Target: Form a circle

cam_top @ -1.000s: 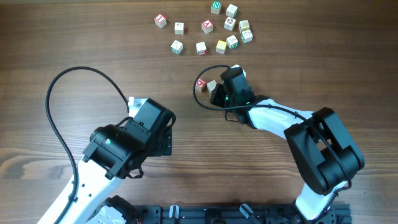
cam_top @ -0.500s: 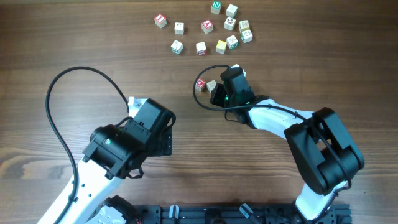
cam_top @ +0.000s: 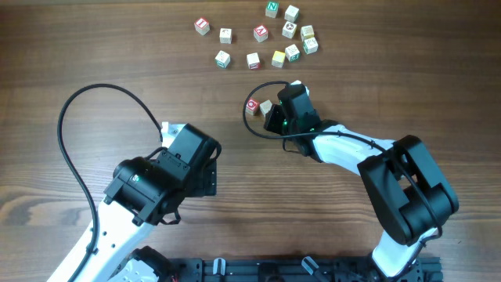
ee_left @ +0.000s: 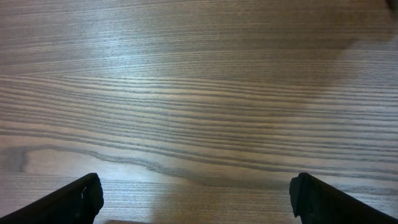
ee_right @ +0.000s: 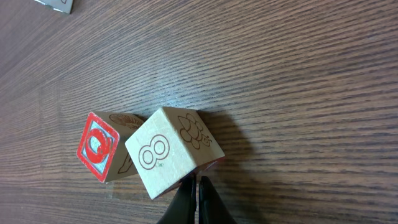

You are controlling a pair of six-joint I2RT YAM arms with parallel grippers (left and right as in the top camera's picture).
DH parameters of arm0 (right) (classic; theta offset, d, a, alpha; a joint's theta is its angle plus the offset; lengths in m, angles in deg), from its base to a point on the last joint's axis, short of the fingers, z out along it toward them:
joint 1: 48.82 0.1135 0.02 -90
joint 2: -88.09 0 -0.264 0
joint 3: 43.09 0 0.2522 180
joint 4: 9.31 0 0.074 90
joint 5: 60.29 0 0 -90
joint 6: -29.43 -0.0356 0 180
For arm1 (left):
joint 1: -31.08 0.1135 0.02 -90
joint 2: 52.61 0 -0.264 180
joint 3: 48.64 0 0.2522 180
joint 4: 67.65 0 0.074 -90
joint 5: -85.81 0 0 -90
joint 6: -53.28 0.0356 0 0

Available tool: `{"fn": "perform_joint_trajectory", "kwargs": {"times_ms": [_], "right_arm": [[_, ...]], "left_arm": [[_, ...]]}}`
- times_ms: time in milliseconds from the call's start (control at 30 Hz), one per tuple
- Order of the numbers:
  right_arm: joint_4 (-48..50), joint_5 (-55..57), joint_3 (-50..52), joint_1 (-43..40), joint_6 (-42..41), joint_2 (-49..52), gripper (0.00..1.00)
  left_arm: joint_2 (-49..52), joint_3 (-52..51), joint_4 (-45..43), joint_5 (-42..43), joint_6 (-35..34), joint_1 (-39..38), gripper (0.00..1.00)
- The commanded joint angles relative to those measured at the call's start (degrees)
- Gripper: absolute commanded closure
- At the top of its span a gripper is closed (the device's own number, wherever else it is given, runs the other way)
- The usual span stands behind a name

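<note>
Wooden surface (cam_top: 407,70): brown, with the grain running left to right. Letter cubes (cam_top: 261,33): small pale wooden blocks with red, green, blue or yellow marks, a dozen counted from overhead, lying loose at the far centre of the surface. They form a ragged cluster with gaps, and no closed ring shows. Within the cluster, a red-marked cube (cam_top: 202,26) lies at the far left end. A green-marked cube (cam_top: 272,9) lies farthest of all, and a yellow cube (cam_top: 279,58) sits in the nearer row. Stray pair: two more blocks lie nearer than the cluster, clearly apart from it and touching each other. One is a red-faced cube (ee_right: 99,152) on the left. The other is a number cube (ee_right: 168,155) on the right, with an outlined 8 on one face and a line drawing on the next. It is turned at an angle against its neighbour. Right hand (ee_right: 198,199): clenched, fingertips pressed together with nothing between them. The tips sit low over the wood at the near edge of the number cube, and it cannot be told whether they touch it or stand just beside it. Left hand (ee_left: 198,200): released, with the two dark fingers spread wide at either side of the wrist view and grasping nothing. It hangs over bare wood at the near left, well apart from every cube. Black cable (cam_top: 78,106): a wide loop over the surface at the left, running to the left arm.
</note>
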Motion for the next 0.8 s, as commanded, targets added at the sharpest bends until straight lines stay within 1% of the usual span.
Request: {"fn": "perform_joint_trajectory", "kwargs": {"times_ms": [0,767], "right_arm": [[0.3,0.7,0.5,0.2,1.1,1.3,0.95],[1.2,0.5,0.5,0.2,1.2,1.3,0.95]], "left_arm": [[-0.4,-0.3,0.0,-0.7,-0.1,0.3,0.00],[-0.4,-0.3,0.0,-0.7,-0.1,0.3,0.00]]}}
